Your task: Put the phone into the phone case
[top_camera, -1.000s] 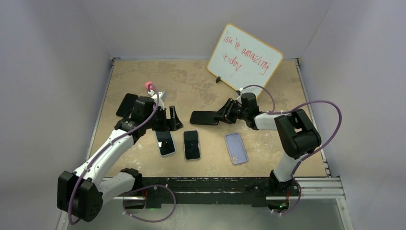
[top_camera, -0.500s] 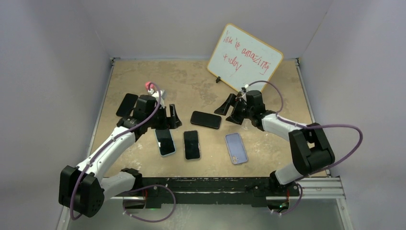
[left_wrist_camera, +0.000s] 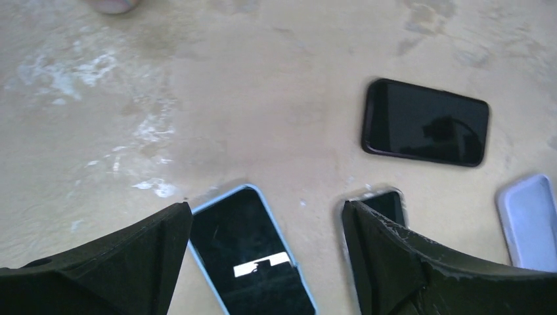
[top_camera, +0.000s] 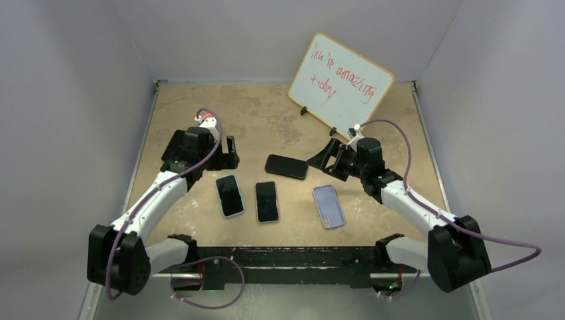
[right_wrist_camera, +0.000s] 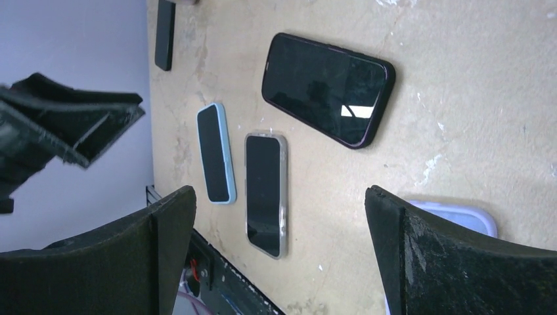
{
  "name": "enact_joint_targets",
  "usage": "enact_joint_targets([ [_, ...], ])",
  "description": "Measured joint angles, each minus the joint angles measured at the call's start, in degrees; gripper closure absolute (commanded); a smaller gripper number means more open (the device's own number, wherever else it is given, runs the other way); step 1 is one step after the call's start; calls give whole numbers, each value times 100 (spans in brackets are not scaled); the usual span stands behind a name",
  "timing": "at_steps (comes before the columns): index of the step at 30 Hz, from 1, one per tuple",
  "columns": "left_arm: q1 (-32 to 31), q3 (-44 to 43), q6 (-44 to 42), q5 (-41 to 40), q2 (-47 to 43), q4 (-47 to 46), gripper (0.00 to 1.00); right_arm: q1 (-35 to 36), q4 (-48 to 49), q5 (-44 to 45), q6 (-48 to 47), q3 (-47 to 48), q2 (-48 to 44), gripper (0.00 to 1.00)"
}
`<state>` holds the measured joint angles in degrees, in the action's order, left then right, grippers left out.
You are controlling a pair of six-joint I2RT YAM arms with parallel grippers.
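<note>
A black phone (top_camera: 286, 167) with a dark rim round it lies flat mid-table, also seen in both wrist views (left_wrist_camera: 425, 123) (right_wrist_camera: 327, 88); nothing touches it. A lavender phone case (top_camera: 328, 206) lies near the front, right of centre. My right gripper (top_camera: 324, 162) (right_wrist_camera: 279, 193) stands open and empty just right of the black phone. My left gripper (top_camera: 226, 159) (left_wrist_camera: 265, 209) is open and empty above the far end of a blue-cased phone (top_camera: 229, 195) (left_wrist_camera: 253, 262).
A phone in a clear case (top_camera: 267, 201) lies between the blue-cased phone and the lavender case. Another dark phone-shaped item (right_wrist_camera: 165, 34) lies at the far left. A whiteboard (top_camera: 341, 81) stands at the back right. Walls close in three sides.
My right gripper opened, let go of the black phone onto the table and drew back to the right. My left gripper pulled back slightly toward the left.
</note>
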<state>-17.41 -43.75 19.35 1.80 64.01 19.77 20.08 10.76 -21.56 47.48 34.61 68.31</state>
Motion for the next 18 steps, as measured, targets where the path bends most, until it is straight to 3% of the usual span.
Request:
enact_joint_targets([
  [13, 2253, -116, 101, 684, 844, -518, 12, 0, -2, -168, -168, -372, -299, 4],
  [18, 2778, -457, -103, 699, 1300, -522, 8, 4, 136, -306, -125, -570, -326, 4],
])
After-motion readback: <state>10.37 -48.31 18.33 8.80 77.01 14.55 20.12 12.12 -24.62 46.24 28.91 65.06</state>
